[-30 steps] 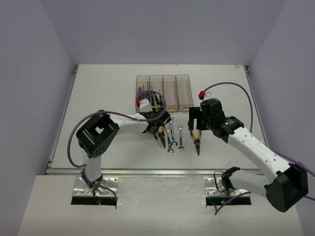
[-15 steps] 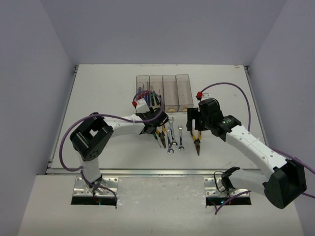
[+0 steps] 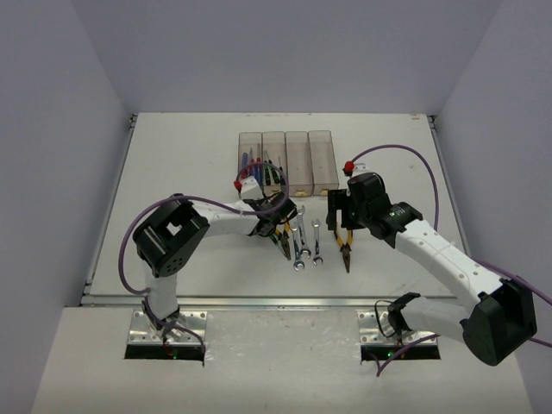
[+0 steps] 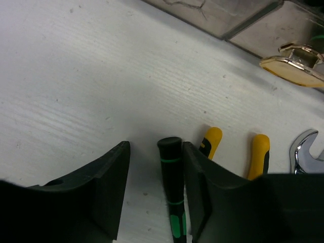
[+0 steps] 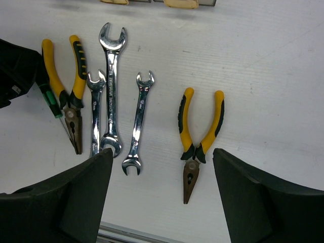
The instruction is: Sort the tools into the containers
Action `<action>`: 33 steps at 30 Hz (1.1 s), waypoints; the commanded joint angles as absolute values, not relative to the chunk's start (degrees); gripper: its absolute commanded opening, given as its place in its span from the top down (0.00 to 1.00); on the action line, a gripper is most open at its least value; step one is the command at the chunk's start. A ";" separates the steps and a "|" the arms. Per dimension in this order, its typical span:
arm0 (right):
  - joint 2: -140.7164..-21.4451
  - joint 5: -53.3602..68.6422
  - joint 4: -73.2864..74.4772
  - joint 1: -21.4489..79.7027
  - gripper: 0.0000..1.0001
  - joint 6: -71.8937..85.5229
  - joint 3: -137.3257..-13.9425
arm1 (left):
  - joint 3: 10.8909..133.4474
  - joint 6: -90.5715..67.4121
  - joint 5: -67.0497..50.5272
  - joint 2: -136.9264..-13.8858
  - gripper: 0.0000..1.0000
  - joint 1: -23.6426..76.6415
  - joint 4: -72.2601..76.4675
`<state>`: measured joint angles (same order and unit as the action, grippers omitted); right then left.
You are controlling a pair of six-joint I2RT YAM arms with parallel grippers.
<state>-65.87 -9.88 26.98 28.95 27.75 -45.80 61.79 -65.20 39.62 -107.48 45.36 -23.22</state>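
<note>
My left gripper is open and low over the table. In the left wrist view its fingers straddle the thin green/black screwdriver, which lies against the right finger. Yellow/black pliers lie just beside it. My right gripper is open and empty; in the right wrist view it hovers over the second pliers and three silver wrenches. The four joined bins stand behind; the two left ones hold screwdrivers.
The wrenches and both pliers lie in a row between the grippers. A bin's yellowish tab is close ahead of the left gripper. The table's front edge is near the right gripper.
The left arm's elbow swung out to the left and back; its gripper stayed at the screwdriver. The right gripper edged slightly left and away from me.
</note>
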 commanded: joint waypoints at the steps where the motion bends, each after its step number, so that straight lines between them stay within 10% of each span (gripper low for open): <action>1: -65.95 -9.84 24.41 28.74 0.21 27.21 -45.79 | 63.72 -65.89 38.04 -109.64 0.63 45.53 -23.15; 8: -65.58 -10.07 24.28 28.83 0.21 27.31 -45.50 | 62.98 -62.97 36.49 -108.79 1.00 45.62 -23.35; 19: -63.72 -12.39 24.44 27.68 0.20 28.40 -44.64 | 67.72 -29.77 32.76 -95.66 1.00 44.32 -10.08; 33: -61.52 -10.22 24.52 22.47 0.20 28.74 -43.12 | 108.64 -8.83 15.03 -122.76 1.00 29.24 -14.67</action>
<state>-62.19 -10.21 25.88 22.63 28.50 -42.91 99.61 -17.66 20.99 -114.57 30.36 -13.23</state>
